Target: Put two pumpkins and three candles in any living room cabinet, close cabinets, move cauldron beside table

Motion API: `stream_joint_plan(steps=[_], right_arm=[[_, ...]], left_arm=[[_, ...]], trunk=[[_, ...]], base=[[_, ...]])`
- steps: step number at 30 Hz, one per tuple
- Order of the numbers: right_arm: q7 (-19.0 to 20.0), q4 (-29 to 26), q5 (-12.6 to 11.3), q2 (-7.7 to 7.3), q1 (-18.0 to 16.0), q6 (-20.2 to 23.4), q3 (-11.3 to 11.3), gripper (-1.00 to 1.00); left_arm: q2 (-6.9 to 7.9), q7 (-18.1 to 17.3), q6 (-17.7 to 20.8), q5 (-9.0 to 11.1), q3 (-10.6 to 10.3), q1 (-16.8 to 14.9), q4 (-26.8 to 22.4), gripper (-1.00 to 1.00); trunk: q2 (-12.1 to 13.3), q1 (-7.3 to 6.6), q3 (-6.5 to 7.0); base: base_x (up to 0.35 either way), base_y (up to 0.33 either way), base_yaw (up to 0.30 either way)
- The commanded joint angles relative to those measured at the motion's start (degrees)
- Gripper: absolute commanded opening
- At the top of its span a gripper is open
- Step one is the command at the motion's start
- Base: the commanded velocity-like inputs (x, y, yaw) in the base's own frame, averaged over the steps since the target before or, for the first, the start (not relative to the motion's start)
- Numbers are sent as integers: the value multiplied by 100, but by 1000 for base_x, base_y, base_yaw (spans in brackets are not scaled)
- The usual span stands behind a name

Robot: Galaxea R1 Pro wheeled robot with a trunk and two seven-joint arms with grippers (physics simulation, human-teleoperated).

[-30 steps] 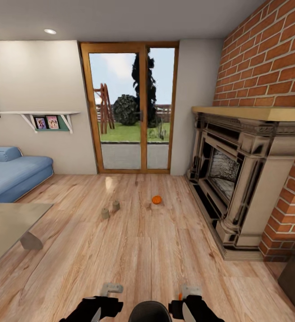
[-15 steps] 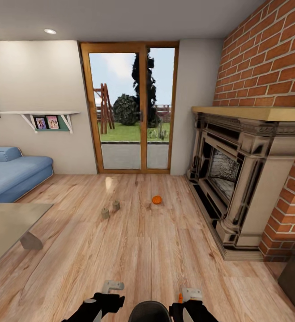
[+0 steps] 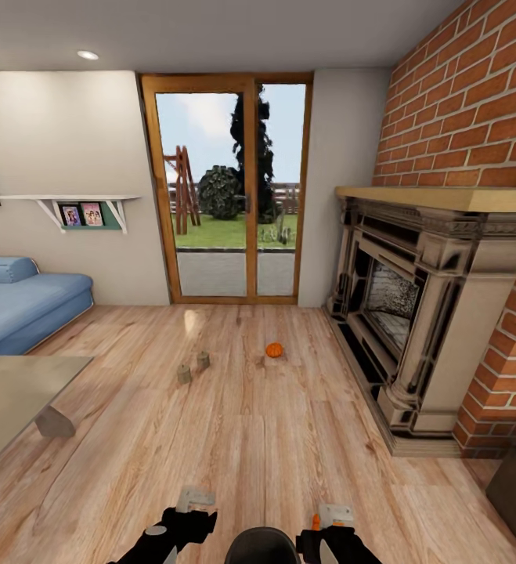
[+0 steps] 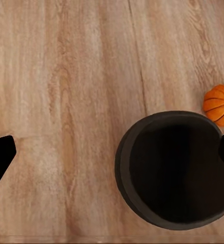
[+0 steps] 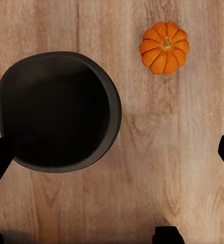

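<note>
Pumpkin (image 5: 164, 47) beside cauldron (image 5: 58, 117)

place: home living room | cues: blue sofa (image 3: 23, 305); stone fireplace (image 3: 414, 313) in brick chimney (image 3: 477, 102); glass garden door (image 3: 226, 192); plank floor (image 3: 250, 431); photo shelf (image 3: 81, 207)

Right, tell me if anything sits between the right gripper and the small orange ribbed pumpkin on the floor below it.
Nothing visible does. In the right wrist view the pumpkin lies on bare light wood plank floor; the round black cauldron sits beside it, apart and off that path.
</note>
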Motion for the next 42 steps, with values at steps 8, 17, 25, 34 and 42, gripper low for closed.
stream_joint_plan(steps=[8,17,25,34,42], right_arm=[[-32,-7,-42,1,-1,-58,12,100],[-32,137,-42,0,-1,-179,13,100],[-30,147,-42,-3,-1,-193,13,100],[-24,155,-42,-6,-1,-194,15,100],[-23,156,-42,-6,-1,-198,21,100]], left_arm=[[-18,18,669,8,-17,-7,243,100],[-14,-5,758,10,-3,-4,264,100],[-11,-11,762,10,0,-2,265,100],[-10,-6,754,10,1,-1,265,100],[-10,-3,743,18,1,-1,265,100]], trunk=[[-4,0,-6],[-44,22,-24],[-365,198,-168],[-725,395,-329],[-1046,571,-473]], base=[[0,0,0],[0,0,0],[0,0,0],[0,0,0],[0,0,0]])
